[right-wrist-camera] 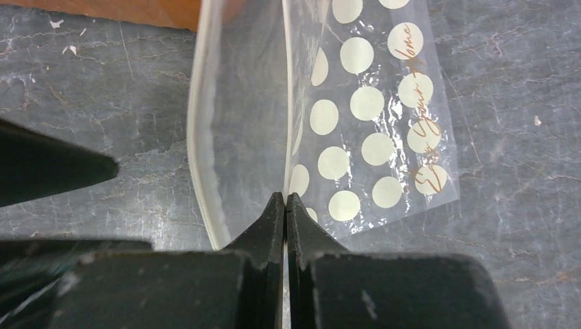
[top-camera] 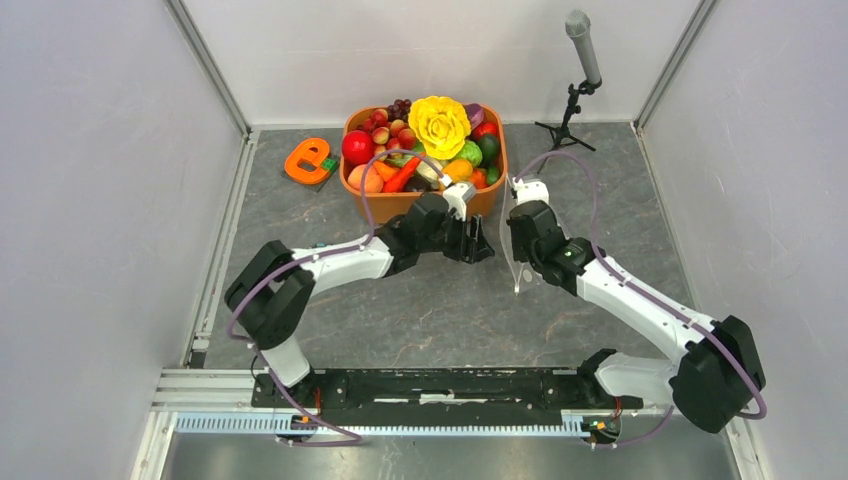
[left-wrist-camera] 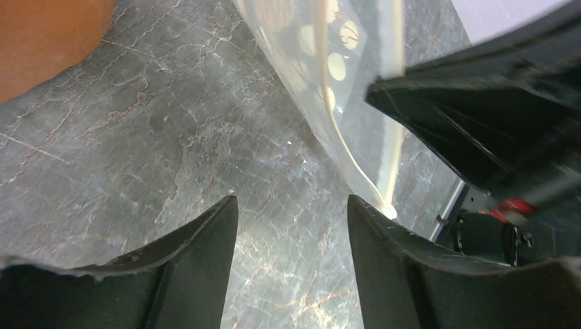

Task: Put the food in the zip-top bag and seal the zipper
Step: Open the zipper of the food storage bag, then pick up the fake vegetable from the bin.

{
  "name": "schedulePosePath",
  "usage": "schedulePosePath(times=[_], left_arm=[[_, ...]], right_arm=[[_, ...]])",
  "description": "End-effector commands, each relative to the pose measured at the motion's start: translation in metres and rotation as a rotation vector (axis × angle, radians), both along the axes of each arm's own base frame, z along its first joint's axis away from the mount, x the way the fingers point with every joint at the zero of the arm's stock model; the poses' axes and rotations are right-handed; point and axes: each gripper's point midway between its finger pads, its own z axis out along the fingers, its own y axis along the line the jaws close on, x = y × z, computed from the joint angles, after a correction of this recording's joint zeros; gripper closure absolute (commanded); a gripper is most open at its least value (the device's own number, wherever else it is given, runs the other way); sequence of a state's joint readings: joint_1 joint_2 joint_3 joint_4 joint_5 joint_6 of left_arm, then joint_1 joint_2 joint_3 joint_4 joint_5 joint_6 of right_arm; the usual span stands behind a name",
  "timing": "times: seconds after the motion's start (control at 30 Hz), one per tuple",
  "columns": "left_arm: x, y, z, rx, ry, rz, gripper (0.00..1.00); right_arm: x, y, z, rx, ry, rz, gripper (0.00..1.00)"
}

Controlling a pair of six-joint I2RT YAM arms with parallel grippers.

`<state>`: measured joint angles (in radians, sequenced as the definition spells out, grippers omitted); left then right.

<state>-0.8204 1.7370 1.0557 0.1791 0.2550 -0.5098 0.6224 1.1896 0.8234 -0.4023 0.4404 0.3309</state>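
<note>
Presently the right gripper [right-wrist-camera: 285, 199], clamped on one lip, hangs the bag [right-wrist-camera: 363, 137] before the tub [top-camera: 375, 205] of food [top-camera: 357, 147], seemingly so the left gripper [left-wrist-camera: 293, 205], apart and empty, can spread its mouth.

You get one readable print: gold script [right-wrist-camera: 421, 133] running along the side edge of the zip-top bag [right-wrist-camera: 370, 103], right wrist view. It reads "Your Home"; the first word starts "En", rest unclear.
</note>
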Motion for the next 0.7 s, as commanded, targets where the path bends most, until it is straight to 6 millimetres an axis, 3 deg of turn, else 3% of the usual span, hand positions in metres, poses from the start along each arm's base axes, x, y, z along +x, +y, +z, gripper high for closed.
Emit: schedulePosePath(times=[0.0,0.17,0.27,0.5,0.57,0.67], left_arm=[[-0.008,0.015,0.042,-0.029,-0.149,-0.042,0.3],[-0.016,0.043,0.066,-0.025,-0.24,0.011,0.19],[-0.006,0.06,0.089,0.001,-0.319,0.077,0.11],[0.045,0.095,0.144,0.01,-0.405,0.223,0.0],[0.057,0.095,0.161,-0.02,-0.416,0.191,0.0],[0.07,0.087,0.165,0.021,-0.439,0.095,0.0]], right_arm=[[0.018,0.017,0.016,0.086,-0.05,0.032,1.0],[0.02,0.028,0.015,0.134,-0.049,0.062,1.0],[0.02,0.035,0.016,0.173,-0.057,0.085,1.0],[0.018,0.038,0.018,0.2,-0.073,0.095,1.0],[0.017,0.037,0.017,0.197,-0.074,0.095,1.0],[0.017,0.036,0.017,0.194,-0.079,0.099,1.0]])
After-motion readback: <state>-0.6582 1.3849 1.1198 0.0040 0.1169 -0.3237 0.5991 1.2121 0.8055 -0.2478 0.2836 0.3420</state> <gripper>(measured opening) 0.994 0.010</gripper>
